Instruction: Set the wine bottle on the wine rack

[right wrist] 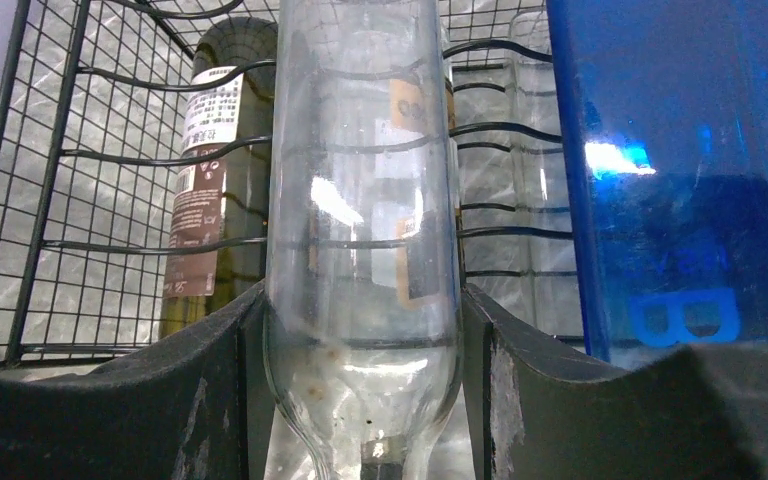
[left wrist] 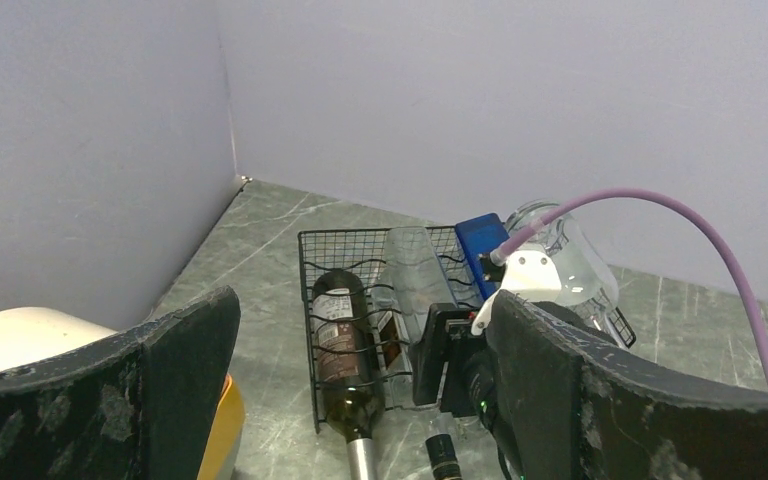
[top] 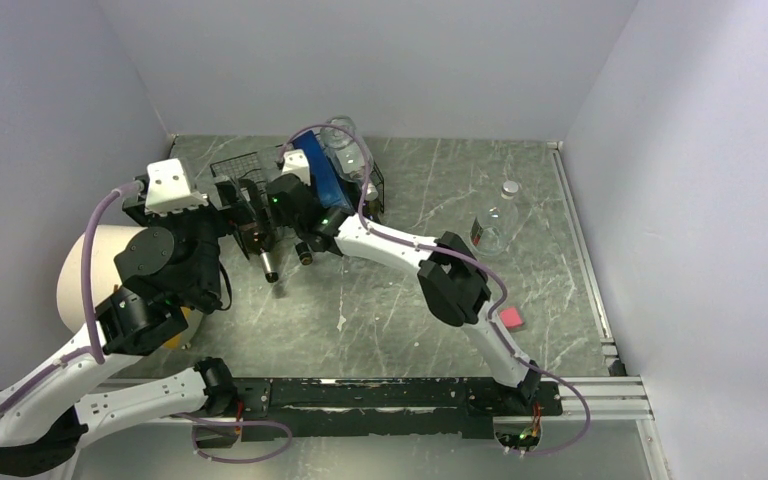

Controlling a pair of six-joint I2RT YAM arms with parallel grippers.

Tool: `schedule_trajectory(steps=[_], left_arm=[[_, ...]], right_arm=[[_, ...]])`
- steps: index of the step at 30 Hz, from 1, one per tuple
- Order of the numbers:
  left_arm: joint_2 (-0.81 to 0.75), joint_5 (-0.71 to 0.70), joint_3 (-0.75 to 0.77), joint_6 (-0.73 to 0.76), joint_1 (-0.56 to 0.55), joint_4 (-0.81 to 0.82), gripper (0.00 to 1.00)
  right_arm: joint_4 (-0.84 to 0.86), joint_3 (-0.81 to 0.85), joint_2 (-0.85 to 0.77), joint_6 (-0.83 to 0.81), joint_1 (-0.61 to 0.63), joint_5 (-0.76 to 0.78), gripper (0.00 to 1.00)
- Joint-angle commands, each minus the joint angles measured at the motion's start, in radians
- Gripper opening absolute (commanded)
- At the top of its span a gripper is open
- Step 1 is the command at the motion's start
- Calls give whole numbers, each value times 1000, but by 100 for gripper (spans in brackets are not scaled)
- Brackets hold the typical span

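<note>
Top: rack (top: 238,168) stands far on the desk (top: 560,300), left of centre. Left wrist: left tool (left wrist: 365,300) gapes wide, just nearside of it. Right wrist: right tool (right wrist: 365,380) clamps the clear wine bottle (right wrist: 365,200), which lies in the rack.

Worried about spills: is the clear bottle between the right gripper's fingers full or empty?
Empty: the clear bottle shows the rack wires straight through its glass, with no liquid level visible.
</note>
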Motion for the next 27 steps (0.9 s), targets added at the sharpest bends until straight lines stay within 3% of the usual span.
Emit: schedule_trajectory(steps=[1,10,17,22,27], left_arm=[[0,-33,-6,15,6,22,99],[18,-33,15,-29,6,-32,100],[25,15,41,-61,6,-80,99],[-16,227,52,-96,6,-92,99],[-13,299,35,-81,6,-74,99]], right_arm=[[53,40,-5,12,-8,-49,55],[82,13,-43,-15,-12,-130,78],[87,-44,-126,-12,-14,-152,80],[180,-214,-302,-7,-18,-163,80],[217,-411,-496,-8,-34,-109,80]])
